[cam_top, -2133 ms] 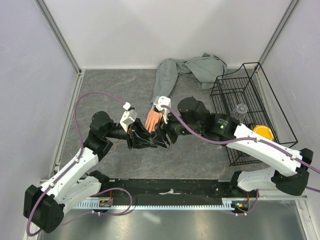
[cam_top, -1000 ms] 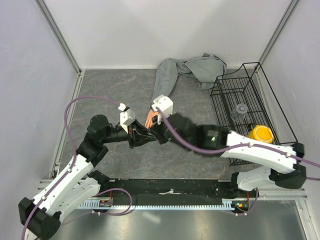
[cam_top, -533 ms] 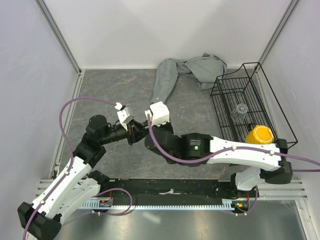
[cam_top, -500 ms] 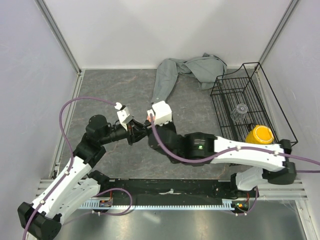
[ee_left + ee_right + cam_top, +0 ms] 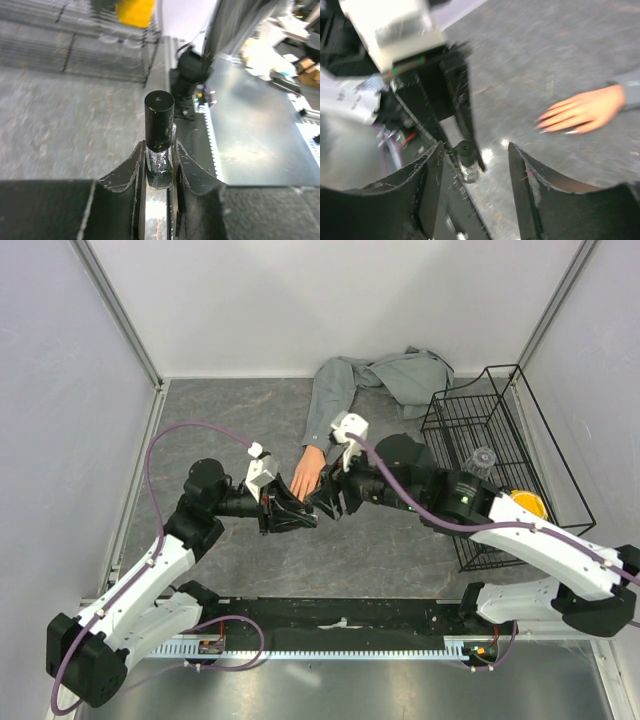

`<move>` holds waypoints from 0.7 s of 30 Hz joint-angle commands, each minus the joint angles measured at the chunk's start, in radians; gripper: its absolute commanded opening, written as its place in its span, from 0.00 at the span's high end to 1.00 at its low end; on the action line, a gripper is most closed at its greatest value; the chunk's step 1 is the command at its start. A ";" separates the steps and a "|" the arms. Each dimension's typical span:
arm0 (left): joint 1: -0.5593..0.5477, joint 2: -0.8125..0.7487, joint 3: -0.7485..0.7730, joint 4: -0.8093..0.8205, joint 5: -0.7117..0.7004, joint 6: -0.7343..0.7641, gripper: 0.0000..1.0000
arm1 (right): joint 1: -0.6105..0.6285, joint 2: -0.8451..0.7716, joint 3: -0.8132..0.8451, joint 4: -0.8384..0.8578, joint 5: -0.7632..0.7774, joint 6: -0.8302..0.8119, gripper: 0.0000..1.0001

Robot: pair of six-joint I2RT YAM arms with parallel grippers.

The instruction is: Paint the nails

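Nails (image 5: 571, 132) tip the fingers of the peach mannequin hand (image 5: 305, 472). The hand lies flat near the middle of the worktop (image 5: 220, 420), with its fingers pointing toward the near edge. Its grey sleeve (image 5: 325, 405) runs away toward the far edge. From above the nails are too small to pick out one by one.

The left gripper (image 5: 298, 518) is clamped on a small dark bottle (image 5: 159, 120). Its fingers pinch the glass body, and the black cap sticks out past their tips.

The right gripper (image 5: 328, 502) meets it from the other side with its jaws apart. In the right wrist view the cap sits at the mouth of the gap between them, nearer the left-hand finger. Neither finger touches it.

The fingertips of the mannequin hand lie just beyond this meeting point, on its far side. They are near both grippers, and in the right wrist view they appear clear of the open jaws.

A black wire basket (image 5: 480, 430) stands along the right edge of the worktop.
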 commanded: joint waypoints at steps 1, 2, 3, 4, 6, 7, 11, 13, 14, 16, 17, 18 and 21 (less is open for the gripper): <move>-0.001 -0.015 0.001 0.151 0.127 -0.091 0.98 | -0.005 0.054 0.005 0.033 -0.269 -0.061 0.42; -0.001 -0.014 -0.001 0.155 0.130 -0.097 0.98 | -0.006 0.055 0.005 0.036 -0.272 -0.063 0.42; -0.001 -0.012 -0.001 0.155 0.130 -0.097 0.98 | -0.008 0.057 0.003 0.038 -0.274 -0.064 0.43; -0.002 -0.011 -0.002 0.157 0.132 -0.098 0.98 | -0.009 0.057 0.002 0.042 -0.275 -0.066 0.44; -0.001 -0.009 -0.001 0.158 0.133 -0.101 0.98 | -0.012 0.060 -0.001 0.045 -0.281 -0.064 0.53; -0.001 -0.007 -0.001 0.158 0.133 -0.101 0.98 | -0.014 0.061 -0.001 0.044 -0.280 -0.064 0.57; -0.001 -0.009 -0.001 0.158 0.127 -0.100 0.98 | -0.016 0.060 -0.004 0.045 -0.268 -0.057 0.77; 0.001 -0.029 -0.001 0.139 0.078 -0.062 0.98 | -0.016 0.060 -0.013 0.050 -0.257 -0.035 1.00; 0.001 -0.040 0.010 0.070 0.004 -0.033 0.98 | -0.016 0.058 -0.016 0.051 -0.239 -0.022 1.00; 0.001 -0.073 0.024 -0.013 -0.112 0.061 0.98 | 0.022 0.055 -0.045 0.077 -0.077 0.061 1.00; 0.001 -0.086 0.038 -0.098 -0.250 0.087 0.98 | 0.065 0.054 -0.052 0.079 0.053 0.104 1.00; 0.001 -0.096 0.042 -0.128 -0.320 0.109 0.98 | 0.120 0.067 -0.053 0.047 0.420 0.150 1.00; 0.001 -0.144 0.045 -0.173 -0.486 0.156 0.98 | 0.331 0.197 0.006 -0.087 0.831 0.342 1.00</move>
